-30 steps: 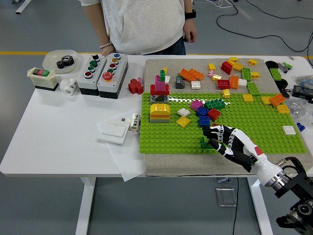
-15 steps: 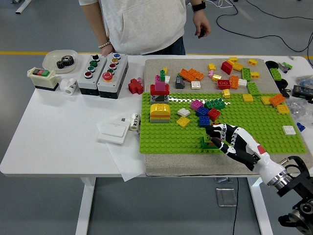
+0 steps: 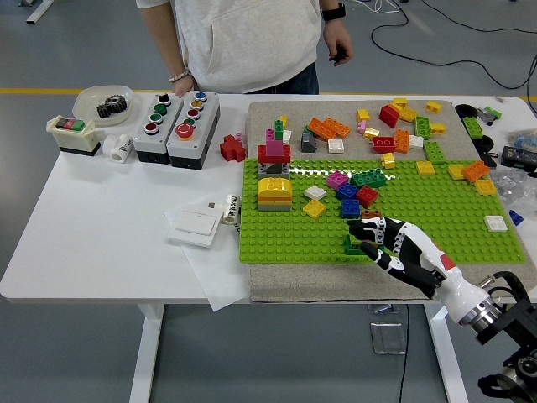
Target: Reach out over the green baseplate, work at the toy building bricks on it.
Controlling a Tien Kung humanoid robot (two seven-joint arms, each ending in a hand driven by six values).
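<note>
Green brick (image 3: 353, 245) sits on the green baseplate (image 3: 436, 227) near its front edge, just under the fingertips of the right robot hand (image 3: 393, 243). The fingers are spread over and in front of the brick, not closed on it. Judged from its look, the brick is light, rigid plastic with smooth, slippery sides; studs lock it to the plate. Grip the two opposite side walls and pull straight up, avoiding tilt. The baseplate rests on a grey mat (image 3: 277, 284) on the worktop (image 3: 101, 227).
</note>
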